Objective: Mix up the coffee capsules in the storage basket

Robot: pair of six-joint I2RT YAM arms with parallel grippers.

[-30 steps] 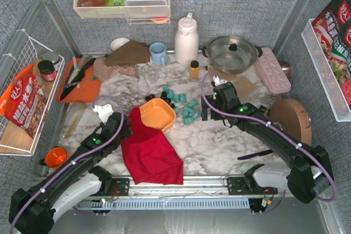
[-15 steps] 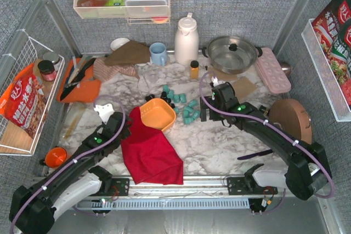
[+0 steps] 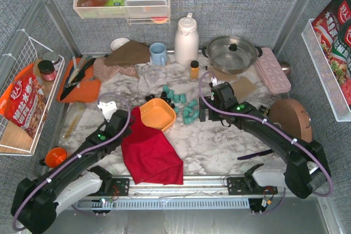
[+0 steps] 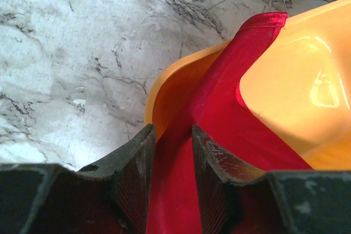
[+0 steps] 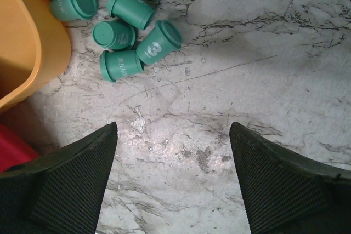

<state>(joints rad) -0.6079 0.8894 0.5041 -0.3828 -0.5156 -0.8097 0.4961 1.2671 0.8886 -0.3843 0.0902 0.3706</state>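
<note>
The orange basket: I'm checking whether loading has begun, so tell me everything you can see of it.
The storage basket is a shallow, glossy orange plastic tray with rounded corners, sitting empty on the marble table. A red cloth drapes over its near-left rim, where the left gripper is closing on the cloth. Coffee capsules lie beside it on the table.

Bright, even overhead light, soft shadows; left wrist view has glare on the storage basket (image 4: 323, 89) at 3 o'clock.
</note>
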